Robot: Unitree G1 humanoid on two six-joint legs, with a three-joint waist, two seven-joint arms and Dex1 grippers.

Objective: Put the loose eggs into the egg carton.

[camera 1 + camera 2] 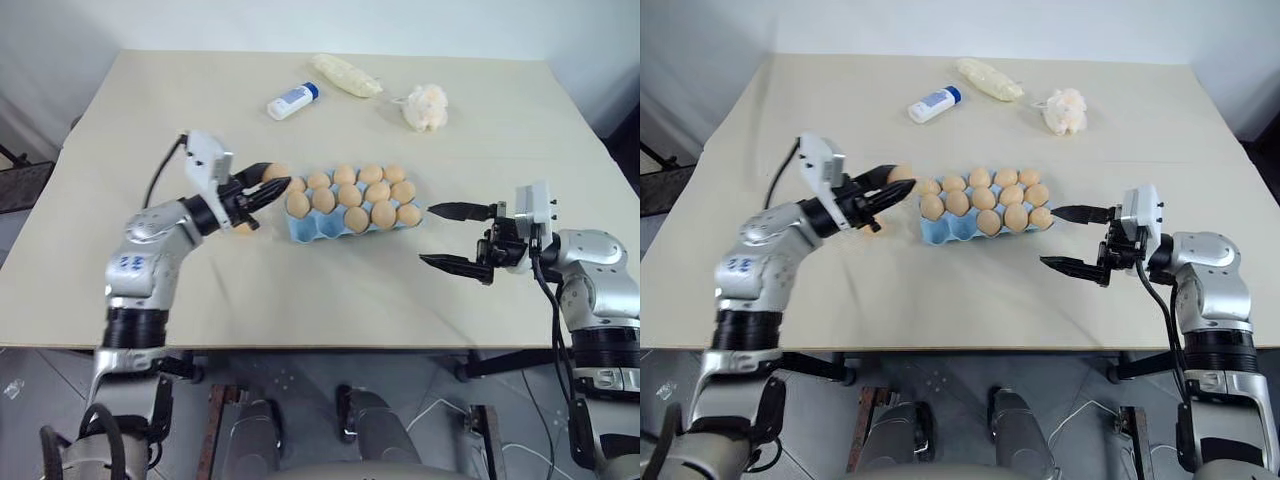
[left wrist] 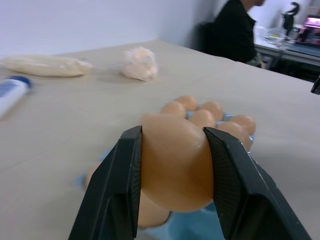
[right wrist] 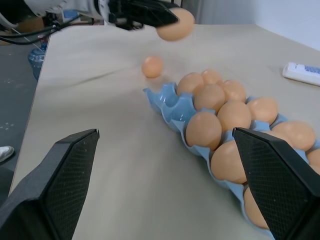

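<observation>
**Carton nearly full**

Left gripper [image 1: 268, 190] clamping an egg [image 2: 176, 167], hovering left of centre beside the egg carton [image 1: 300, 232]. Right gripper [image 1: 450, 237] gaping empty, centre-right. Remaining: one loose egg [image 3: 152, 66] lying on the table [image 1: 300, 300], empty cups [image 3: 167, 102] waiting.

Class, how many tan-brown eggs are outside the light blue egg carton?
2. One egg is clamped in the left gripper near the carton's left end; another egg lies on the beige table beside it. Others may be hidden.
</observation>
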